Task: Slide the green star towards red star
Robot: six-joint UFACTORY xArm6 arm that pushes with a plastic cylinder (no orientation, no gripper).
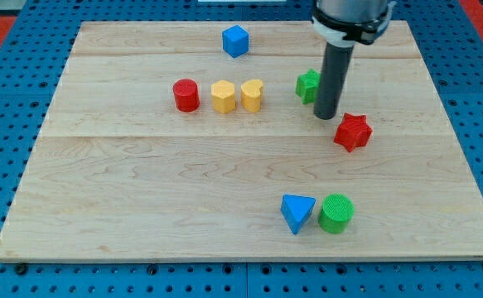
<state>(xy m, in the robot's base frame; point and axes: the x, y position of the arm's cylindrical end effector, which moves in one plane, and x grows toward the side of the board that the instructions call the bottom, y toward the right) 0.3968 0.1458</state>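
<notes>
1. One rod, no gripper to open or close: my tip (326, 116) rests on the board in the upper right of the frame, between the two stars.
2. Green star (308, 85) lies just beside the rod on its left and slightly above the tip, partly hidden; contact cannot be confirmed.
3. Red star (353, 132) sits just right of and below the tip, apart from the green star.
4. Progress, as a judgement: the stars are near but not together; the tip stands on the wrong side and must pass round to the green star's upper left to push.
5. Wooden board (142, 215) carries other blocks farther out, uninvolved.
</notes>
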